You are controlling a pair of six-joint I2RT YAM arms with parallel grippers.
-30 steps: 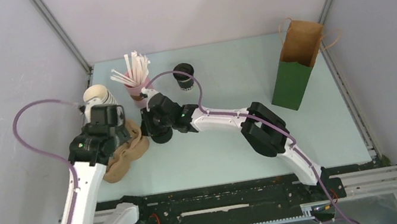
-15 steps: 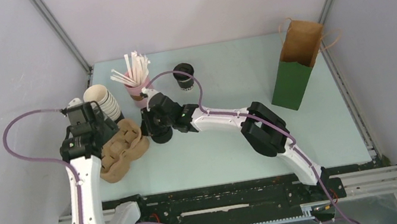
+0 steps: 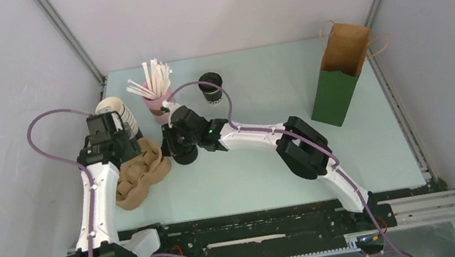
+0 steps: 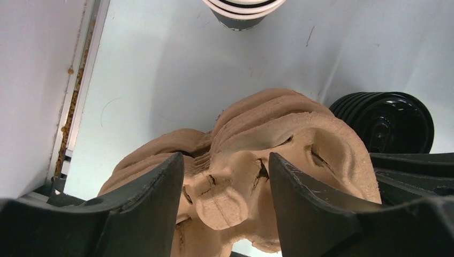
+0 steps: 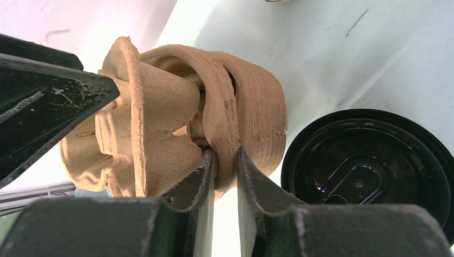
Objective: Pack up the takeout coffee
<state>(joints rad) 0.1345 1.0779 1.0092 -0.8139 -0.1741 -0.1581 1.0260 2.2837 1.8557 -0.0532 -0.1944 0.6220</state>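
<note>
The coffee (image 3: pixel 210 85) stands upright on the counter (image 3: pixel 271 163), in its far half, lid on. It is just right of the pink cup of straws (image 3: pixel 154 93) and well left of the bag (image 3: pixel 340 79), which stands open near the counter's right edge. Neither tool touches the coffee.

The right tool (image 5: pixel 225 152) is the nearer of the two. It sits on the near side of the coffee and a little to its left, close but apart, and the right arm's purple cable loops past the cup in the top view. This tool is narrow, with its fingers pinched on a wall of the brown pulp carriers (image 5: pixel 160 123). The stack of black lids (image 5: pixel 369 166) lies just beside it on the right, close against the carriers.

The left tool (image 4: pixel 226 158) is farther from the coffee, off to the left with the carriers and the right tool in between. Its jaws stand wide, one on each side of the raised middle of the carriers. Whether the pads press on the pulp cannot be told. Beyond it, the stacked lidless cups (image 3: pixel 112 107) lie near the counter's left edge.
</note>
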